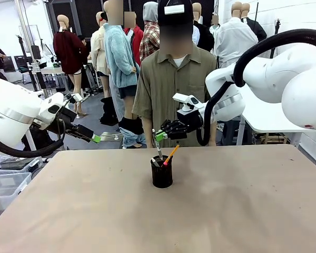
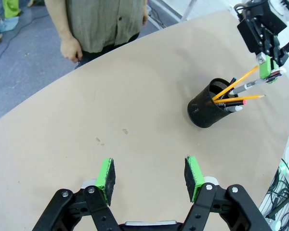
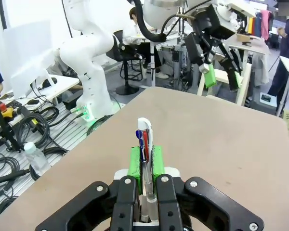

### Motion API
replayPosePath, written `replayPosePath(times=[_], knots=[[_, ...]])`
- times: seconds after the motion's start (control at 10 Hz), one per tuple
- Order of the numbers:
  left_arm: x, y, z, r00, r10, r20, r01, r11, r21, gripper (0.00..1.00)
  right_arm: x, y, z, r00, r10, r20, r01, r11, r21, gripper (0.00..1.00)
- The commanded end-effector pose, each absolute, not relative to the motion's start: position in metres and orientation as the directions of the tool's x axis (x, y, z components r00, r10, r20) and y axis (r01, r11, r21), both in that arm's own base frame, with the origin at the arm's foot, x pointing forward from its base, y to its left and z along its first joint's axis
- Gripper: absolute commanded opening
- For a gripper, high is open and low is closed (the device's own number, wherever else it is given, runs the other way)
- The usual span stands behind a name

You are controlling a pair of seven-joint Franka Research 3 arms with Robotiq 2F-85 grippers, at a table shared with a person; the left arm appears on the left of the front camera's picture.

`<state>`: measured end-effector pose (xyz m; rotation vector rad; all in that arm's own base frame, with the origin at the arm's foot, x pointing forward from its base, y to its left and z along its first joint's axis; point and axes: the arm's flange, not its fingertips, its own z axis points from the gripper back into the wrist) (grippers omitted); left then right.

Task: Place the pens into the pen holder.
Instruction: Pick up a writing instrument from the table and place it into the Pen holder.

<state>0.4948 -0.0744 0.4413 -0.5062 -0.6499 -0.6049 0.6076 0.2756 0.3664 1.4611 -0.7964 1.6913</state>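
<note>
Green pads of the right hand point(image 3: 145, 163) are clamped on the silvery-grey pen point(image 3: 144, 144), whose white cap with a blue-and-red clip pokes up past the fingertips in its wrist view. From the front, that hand point(image 1: 160, 136) hovers just above and at about eleven o'clock of the pen holder point(image 1: 161, 172), with the grey pen point(image 1: 157, 143) hanging down so its lower end sits at or just inside the rim; whether it has entered the cup I cannot tell. The black mesh holder stands upright near the middle of the bench point(image 1: 242, 205), already carrying the yellow-orange pencil point(image 1: 170, 155), which leans toward one o'clock.

To finish this step well, I judge the right hand should keep the pen near vertical, centre its tip over the opening clear of the leaning pencil, lower it until it is well inside, and only then part its fingers, so nothing tips the light cup.

Farther out at nine o'clock, the left hand point(image 1: 97, 138) hangs with fingers apart, empty. A person point(image 1: 174, 84) stands at twelve o'clock beyond the bench.
</note>
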Motion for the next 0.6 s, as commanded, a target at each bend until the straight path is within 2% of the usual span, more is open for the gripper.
replayPosePath(times=[0.0, 0.5], knots=[[0.496, -0.073, 0.442, 0.631, -0.364, 0.685, 0.667, 0.706, -0.24, 0.76, 0.619, 0.278, 0.365, -0.028, 0.16, 0.987, -0.821, -0.567, 0.069, 0.0], [0.496, -0.073, 0.442, 0.631, -0.364, 0.685, 0.667, 0.706, -0.24, 0.76, 0.625, 0.284, 0.341, 0.013, 0.196, 0.98, -0.798, -0.588, 0.128, 0.0]])
